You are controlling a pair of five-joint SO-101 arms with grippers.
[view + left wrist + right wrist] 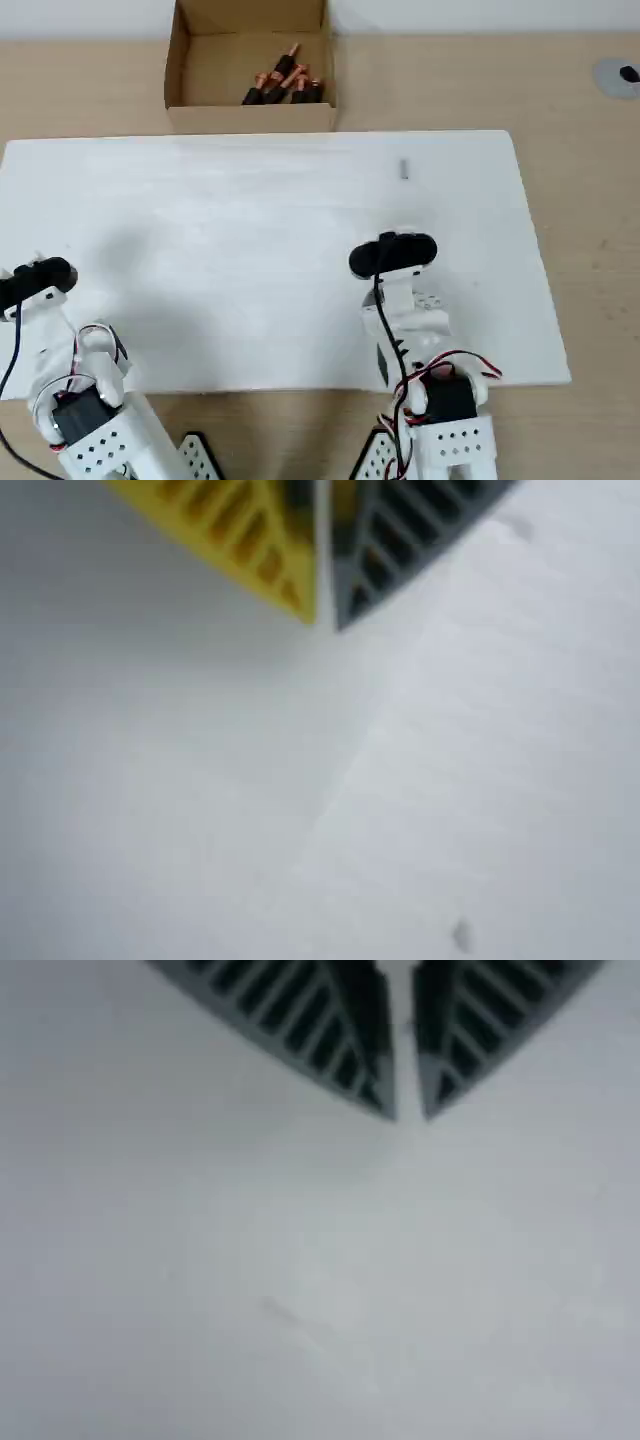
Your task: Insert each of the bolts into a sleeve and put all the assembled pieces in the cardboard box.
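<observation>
Two arms sit at the near edge of the desk [590, 200], over one big white sheet [250, 250]. The left hand [322, 615] has one yellow finger and one grey finger. They are closed tip to tip, with nothing between them, just above the sheet. The right hand [405, 1110] has two grey fingers. They are closed too, with only a thin slit between them, and hold nothing. One box [250, 118] stands on the desk at the far edge of the sheet. The pieces [283, 82] lie in it in a heap. There look to be about four, but I cannot count them for sure.
</observation>
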